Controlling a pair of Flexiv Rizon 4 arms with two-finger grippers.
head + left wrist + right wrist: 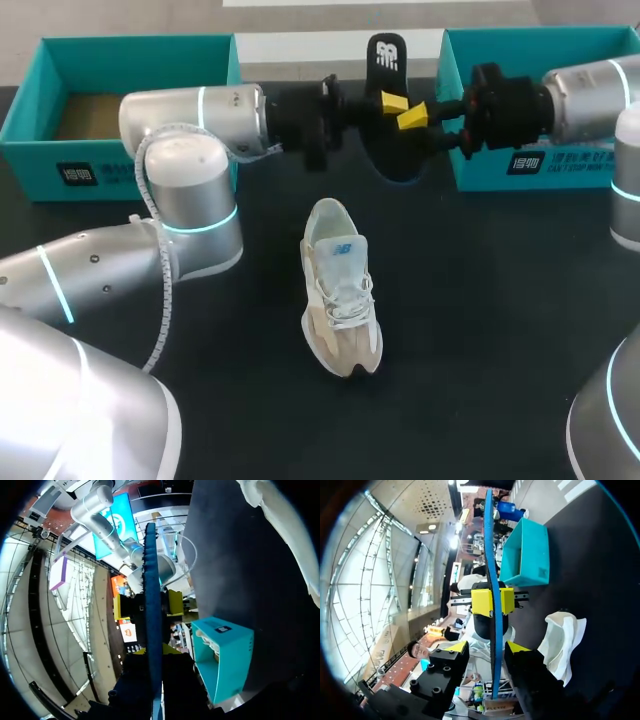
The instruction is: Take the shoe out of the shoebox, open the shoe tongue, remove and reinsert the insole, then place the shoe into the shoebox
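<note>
Two arms meet high over the far middle of the bench (480, 300) with the dark insole (388, 60) held flat between them. The left fingers (393, 101) are clamped on it from both sides, while the right fingers (412, 117) stand spread, straddling the same strip without pinching it. The shoe (338, 290) lies alone at the middle of the bench, heel and opening toward the far side and toe near, so the insole is out and its return looks like the step in hand. To do that well, one arm should take a firm hold close to one end before the other lets go. The free end can then be aimed down into the opening and slid toward the toe, with the spare arm steadying the heel. A thin, bendy strip is likely to buckle if pushed from too far back. Open bench lies to the right of and nearer than the shoe, but the left arm's elbow (190, 200) stands just to its left. The left box (130, 45) and right box (520, 40) flank the insole at the far edge, so the descent should stay between their walls.
</note>
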